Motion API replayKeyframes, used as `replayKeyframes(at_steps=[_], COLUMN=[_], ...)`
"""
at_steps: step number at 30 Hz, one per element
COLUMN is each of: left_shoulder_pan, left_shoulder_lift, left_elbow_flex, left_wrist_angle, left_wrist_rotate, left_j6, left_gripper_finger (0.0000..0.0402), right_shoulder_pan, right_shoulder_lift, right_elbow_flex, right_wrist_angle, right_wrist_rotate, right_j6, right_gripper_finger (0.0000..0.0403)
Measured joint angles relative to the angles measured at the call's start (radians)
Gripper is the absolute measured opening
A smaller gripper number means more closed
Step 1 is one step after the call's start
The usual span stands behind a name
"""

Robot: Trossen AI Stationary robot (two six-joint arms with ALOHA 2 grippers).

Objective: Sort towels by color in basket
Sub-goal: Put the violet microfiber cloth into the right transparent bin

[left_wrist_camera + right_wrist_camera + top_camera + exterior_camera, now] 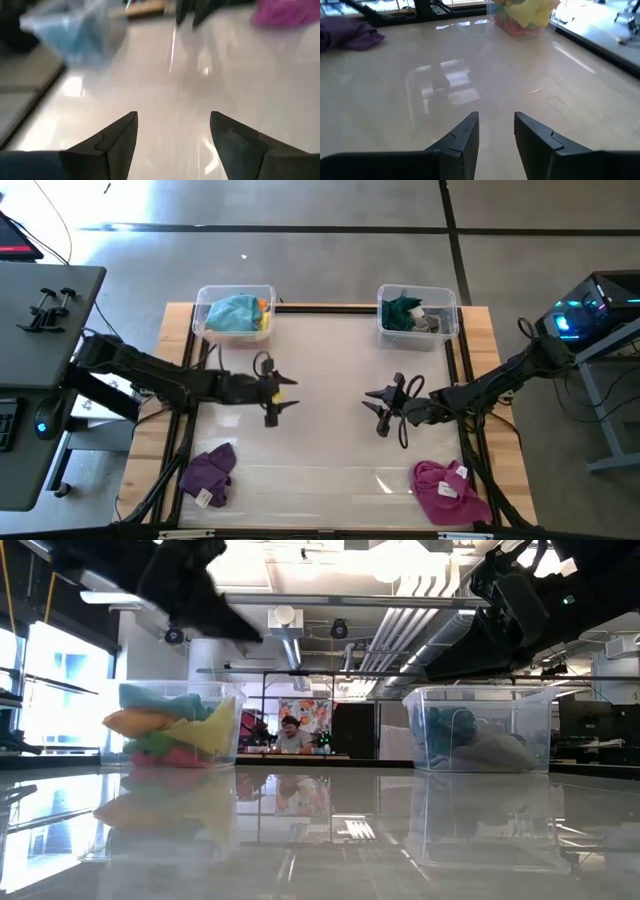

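Purple towel [209,474] lies crumpled, long axis toward the bins. Left gripper [277,397] partly open, empty; right gripper [379,409] partly open, empty.

No readable text anywhere. White tags on the purple towel [209,473] and magenta towel [447,491] are too small to read. Poster in the room behind is just a colour blur.

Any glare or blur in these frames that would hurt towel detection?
Left wrist view: motion-blurred, the magenta towel and a bin smeared. Low view: glossy table mirrors the ceiling lights and both bins; bright window at left. Right wrist view: sharp, glare patch mid-table, the purple towel clear. High view: even light, faint sheen near the front edge.
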Motion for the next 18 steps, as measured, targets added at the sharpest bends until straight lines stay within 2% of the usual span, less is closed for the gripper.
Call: replayKeyframes(at_steps=[5,12,15,18], left_shoulder_pan=[-0.085,-0.166,-0.210,-0.276], left_shoulder_lift=[0.026,0.046,0.058,0.072], left_elbow_flex=[0.080,0.291,0.373,0.426], left_wrist_angle=[-0.296,-0.781,-0.937,-1.066], left_wrist_rotate=[-0.028,0.192,0.260,0.314], left_j6=[-0.233,-0.578,-0.741,-0.927], left_gripper_finger=[0.0234,0.0234,0.0234,0.0234], right_shoulder_pan=[0.000,0.000,0.002,0.002], right_shoulder_lift=[0.000,0.000,-0.020,-0.068], right_elbow_flex=[0.000,0.000,0.000,0.000], right_wrist_angle=[-0.003,-0.045,-0.185,-0.437], right_wrist_rotate=[0.010,0.035,0.110,0.228], right_j6=[-0.044,-0.099,-0.078,0.108], right_gripper_finger=[0.0119,0.0119,0.0119,0.0119])
